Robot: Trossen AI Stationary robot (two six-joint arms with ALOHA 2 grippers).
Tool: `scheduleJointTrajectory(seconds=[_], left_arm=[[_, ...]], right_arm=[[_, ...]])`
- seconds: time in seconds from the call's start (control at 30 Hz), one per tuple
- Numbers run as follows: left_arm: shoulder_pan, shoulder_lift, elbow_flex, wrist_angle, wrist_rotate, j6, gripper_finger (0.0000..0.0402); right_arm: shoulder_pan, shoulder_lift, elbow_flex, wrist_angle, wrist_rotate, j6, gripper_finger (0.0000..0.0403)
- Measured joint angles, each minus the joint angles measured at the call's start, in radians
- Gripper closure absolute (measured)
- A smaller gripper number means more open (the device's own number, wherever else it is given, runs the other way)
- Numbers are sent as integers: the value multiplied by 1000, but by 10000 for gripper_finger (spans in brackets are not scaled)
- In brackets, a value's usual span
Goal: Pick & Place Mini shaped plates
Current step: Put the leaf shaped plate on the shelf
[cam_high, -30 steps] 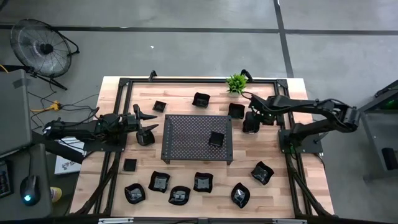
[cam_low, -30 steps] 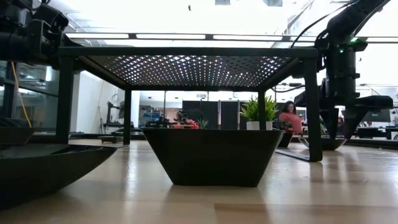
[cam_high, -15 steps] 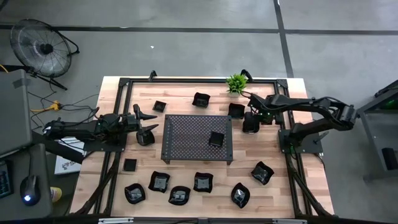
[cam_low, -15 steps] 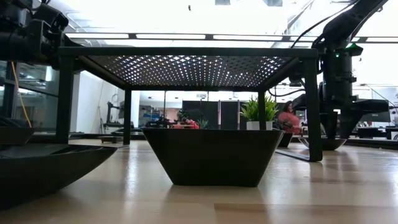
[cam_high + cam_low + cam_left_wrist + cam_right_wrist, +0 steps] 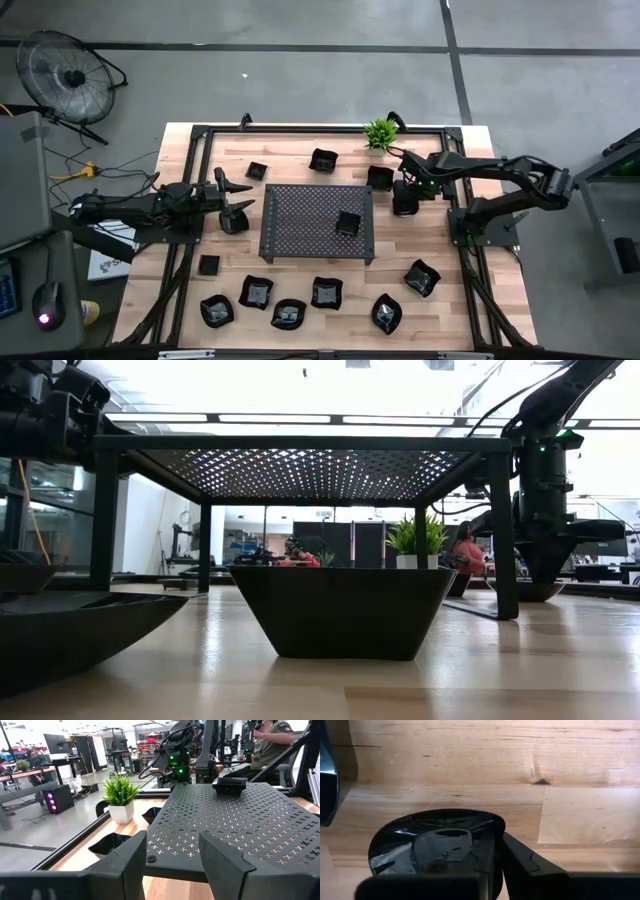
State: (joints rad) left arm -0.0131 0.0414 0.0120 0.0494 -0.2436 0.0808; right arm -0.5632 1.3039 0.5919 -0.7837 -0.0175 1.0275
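Right wrist view: right hand [image 5: 495, 865] pinches a plate's [image 5: 435, 845] rim.

Open wood between tray [image 5: 300, 225] and front row of plates [image 5: 325, 293]; plant [image 5: 380, 133] crowding far edge.

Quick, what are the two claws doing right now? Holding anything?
Left claw: open, empty, beside the dark perforated metal tray.
Right claw: shut on the rim of a small glossy black round dish resting on the wooden table.
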Motion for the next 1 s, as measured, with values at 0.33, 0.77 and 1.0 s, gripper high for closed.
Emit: scheduleJointTrajectory(seconds=[0.33, 0.77, 1.0], left_arm=[[0, 0, 0, 0, 0, 0, 225], [0, 0, 0, 0, 0, 0, 225], [0, 0, 0, 0, 0, 0, 225]], right_arm=[[0, -28, 0, 0, -18, 0, 393], [1, -195, 0, -68, -19, 30, 402], [1, -298, 0, -88, -14, 46, 402]])
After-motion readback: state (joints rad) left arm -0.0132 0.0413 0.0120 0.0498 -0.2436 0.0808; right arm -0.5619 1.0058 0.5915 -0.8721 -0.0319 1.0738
